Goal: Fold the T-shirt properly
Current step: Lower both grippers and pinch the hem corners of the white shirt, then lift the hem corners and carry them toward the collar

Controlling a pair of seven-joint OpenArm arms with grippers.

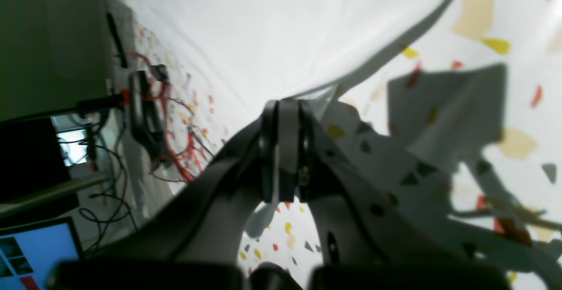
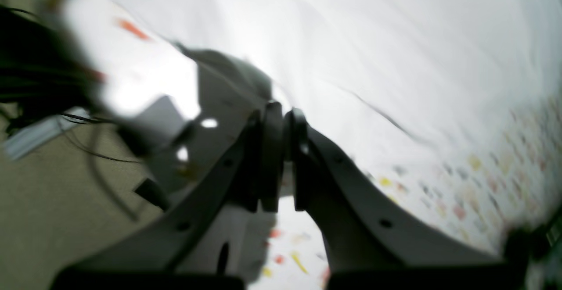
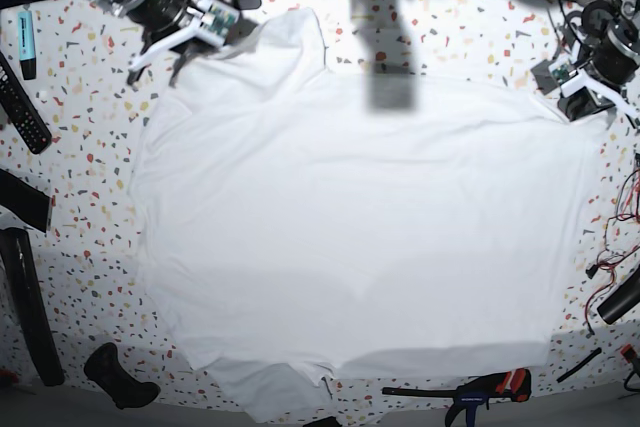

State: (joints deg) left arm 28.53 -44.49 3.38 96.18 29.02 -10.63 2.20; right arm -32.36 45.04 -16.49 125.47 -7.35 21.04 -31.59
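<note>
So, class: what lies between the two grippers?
In the base view, only the T-shirt stretches from the right gripper to the left gripper.

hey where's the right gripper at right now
In the base view the right gripper is at the upper left, shut on the T-shirt near its top-left corner, just right of the remote.

I see a speckled tabletop (image 3: 80, 147), brightly lit. A remote (image 3: 20, 102) lies at its left edge, red wires (image 3: 615, 237) at its right. A monitor (image 1: 30, 255) glows blue beyond.
</note>
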